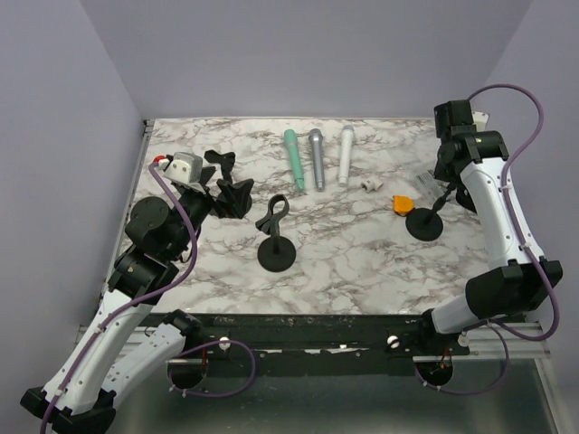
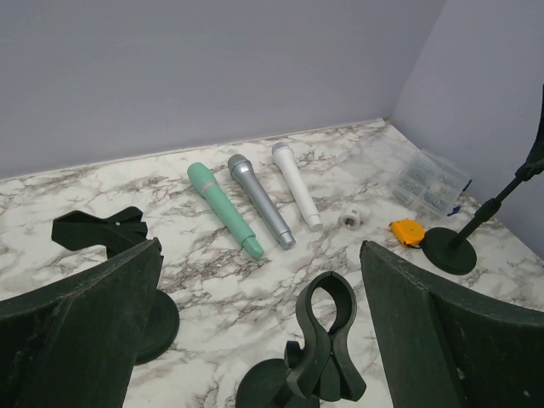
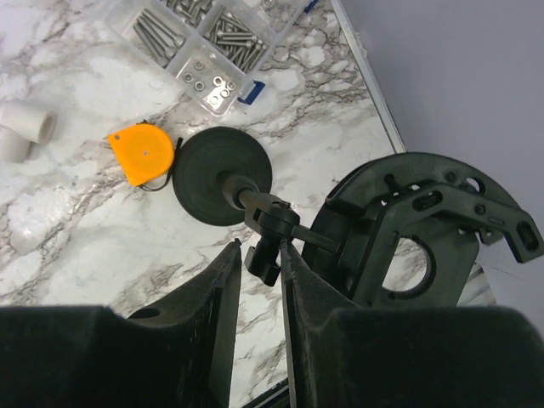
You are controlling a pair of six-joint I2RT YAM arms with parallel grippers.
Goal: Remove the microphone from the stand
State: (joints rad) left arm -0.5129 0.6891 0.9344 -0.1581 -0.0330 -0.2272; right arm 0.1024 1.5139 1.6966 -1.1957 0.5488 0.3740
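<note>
From the top view I read the table [image 1: 362,262] as a clock face. At 12 o'clock three units lie flat side by side, heads toward the far wall: the green microphone [image 1: 294,158], the grey microphone [image 1: 317,158] and the white microphone [image 1: 346,155]. None of them touches a gripper. The centre stand [image 1: 276,249] sits just toward 6 o'clock of the middle, its clip upright. The left gripper [image 2: 262,246] hangs at 10 o'clock with its jaws fully released, nothing between them. At 3 o'clock the right gripper [image 3: 259,255] is clenched on the upper joint of the right stand [image 1: 424,222], whose round base rests on the table. An orange tape measure [image 1: 402,205] lies just beside that base on its 10 o'clock side. A white pipe fitting [image 1: 369,183] lies beyond the tape measure, and a clear screw box [image 3: 212,42] lies near the far right corner.
</note>
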